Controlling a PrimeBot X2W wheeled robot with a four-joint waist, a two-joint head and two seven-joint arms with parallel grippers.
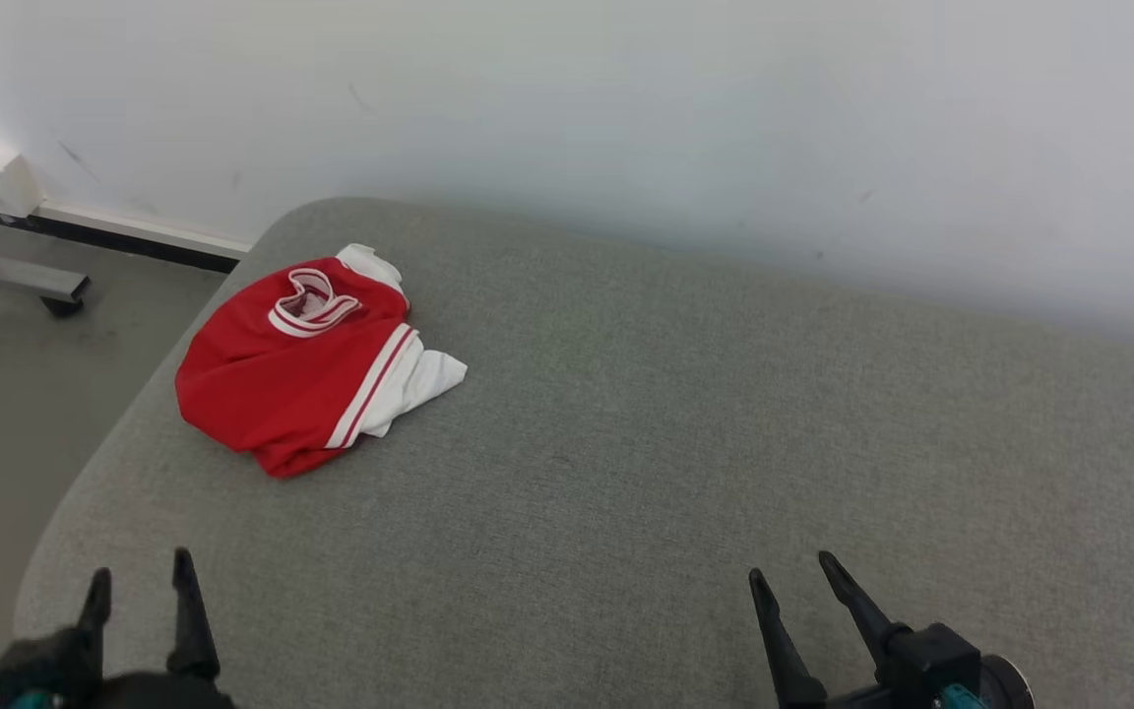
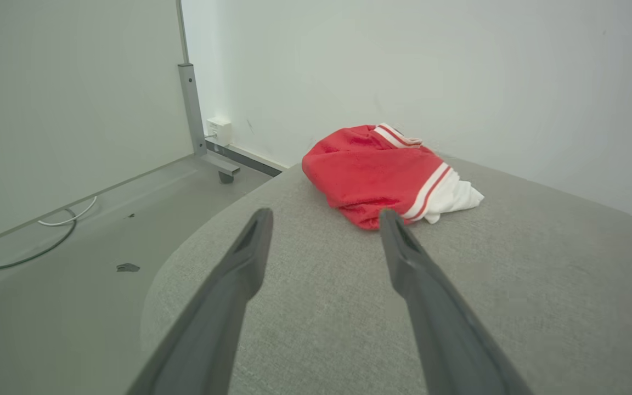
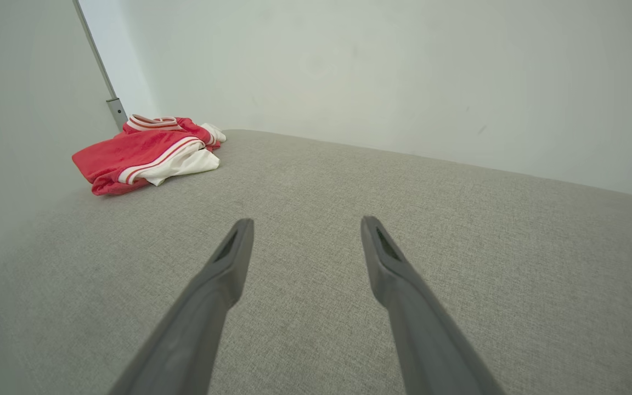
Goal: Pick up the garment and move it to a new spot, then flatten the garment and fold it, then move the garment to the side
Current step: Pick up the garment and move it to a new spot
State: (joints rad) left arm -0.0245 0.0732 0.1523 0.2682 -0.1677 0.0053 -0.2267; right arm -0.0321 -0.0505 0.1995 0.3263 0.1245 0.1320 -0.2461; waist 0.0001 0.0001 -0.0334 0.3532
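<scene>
A bunched red-and-white garment [image 1: 306, 359] lies near the grey cushion [image 1: 626, 443]'s far-left corner.

The grey fabric table [image 1: 626, 443] lies open across the centre and right of the frame; a crumpled red-and-white garment [image 1: 301, 364] blocks its upper left, with the wall [image 1: 724, 118] close behind.

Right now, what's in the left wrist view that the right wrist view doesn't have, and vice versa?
Left wrist view, not right: the open left hand, a white wall box, the stand's wheeled foot, a dark scrap on the floor.
Right wrist view, not left: the open right hand.
Both: the red and white garment bunched on the grey cushion, the white wall, the metal post.
</scene>
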